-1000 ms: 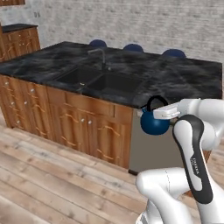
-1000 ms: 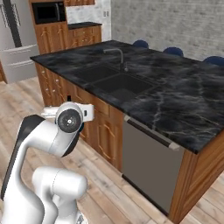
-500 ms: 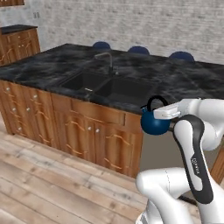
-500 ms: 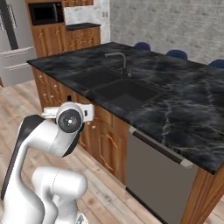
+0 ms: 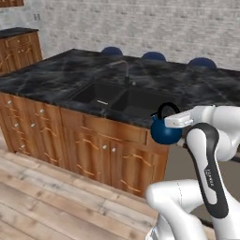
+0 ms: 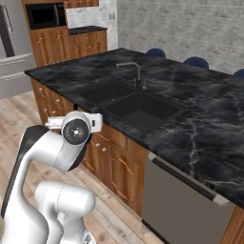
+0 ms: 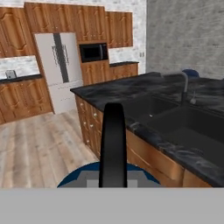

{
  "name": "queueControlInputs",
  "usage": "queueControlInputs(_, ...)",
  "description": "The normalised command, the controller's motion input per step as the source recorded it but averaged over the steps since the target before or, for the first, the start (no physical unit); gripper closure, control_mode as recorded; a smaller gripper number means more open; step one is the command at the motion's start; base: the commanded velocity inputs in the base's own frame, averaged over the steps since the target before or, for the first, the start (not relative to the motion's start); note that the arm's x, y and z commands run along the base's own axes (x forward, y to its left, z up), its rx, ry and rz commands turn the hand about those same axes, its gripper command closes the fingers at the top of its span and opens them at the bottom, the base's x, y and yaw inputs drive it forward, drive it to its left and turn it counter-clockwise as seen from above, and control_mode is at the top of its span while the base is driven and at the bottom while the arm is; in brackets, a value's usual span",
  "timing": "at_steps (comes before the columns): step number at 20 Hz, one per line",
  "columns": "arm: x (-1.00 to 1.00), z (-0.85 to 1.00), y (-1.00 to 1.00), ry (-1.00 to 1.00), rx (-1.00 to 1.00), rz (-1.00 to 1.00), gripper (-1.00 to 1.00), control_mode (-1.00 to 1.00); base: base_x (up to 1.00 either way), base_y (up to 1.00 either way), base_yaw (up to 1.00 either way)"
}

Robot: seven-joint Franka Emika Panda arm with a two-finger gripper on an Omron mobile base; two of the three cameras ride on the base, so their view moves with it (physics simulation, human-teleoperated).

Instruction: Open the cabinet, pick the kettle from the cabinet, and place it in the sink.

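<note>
The gripper [image 5: 174,121] is closed tight on the black loop handle of the kettle [image 5: 165,131]. The little dark-blue kettle hangs in the air, upright, out in front of the counter's [image 5: 56,77] front edge, so it is not over the sink [image 5: 123,97] and not touching the counter. In the left base view the kettle sits just past the front edge, near the right end of the sink. In the hand view the black handle [image 7: 113,144] stands up tall in the middle, with the blue top of the kettle [image 7: 74,178] low down under it. The sink is a dark double bowl set into the black marble counter, close to its front edge, and a thin dark faucet [image 6: 135,72] stands at its back edge. Under the counter are brown wooden doors [image 5: 93,154] with small knobs. Round blue stools [image 5: 154,56] peek up behind the counter's far edge. Farther away in the hand view are a fridge [image 7: 59,70] and a microwave [image 7: 93,52] set among brown cupboards.
</note>
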Motion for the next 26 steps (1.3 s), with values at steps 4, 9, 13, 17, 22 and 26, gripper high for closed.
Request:
queueControlInputs(4, 0.00, 0.00, 0.00, 0.00, 0.00, 0.00, 1.00, 1.00, 0.60, 0.29, -0.12)
queueControlInputs(9, 0.00, 0.00, 0.00, 0.00, 0.00, 0.00, 1.00, 1.00, 0.53, 0.33, -0.17)
queueControlInputs(13, 0.00, 0.00, 0.00, 0.00, 0.00, 0.00, 1.00, 1.00, 0.50, 0.36, -0.17)
queueControlInputs(17, 0.00, 0.00, 0.00, 0.00, 0.00, 0.00, 1.00, 1.00, 0.49, 0.37, -0.18)
queueControlInputs(22, 0.00, 0.00, 0.00, 0.00, 0.00, 0.00, 1.00, 1.00, 0.48, 0.36, -0.21)
queueControlInputs(26, 0.00, 0.00, 0.00, 0.00, 0.00, 0.00, 1.00, 1.00, 0.46, 0.36, -0.27)
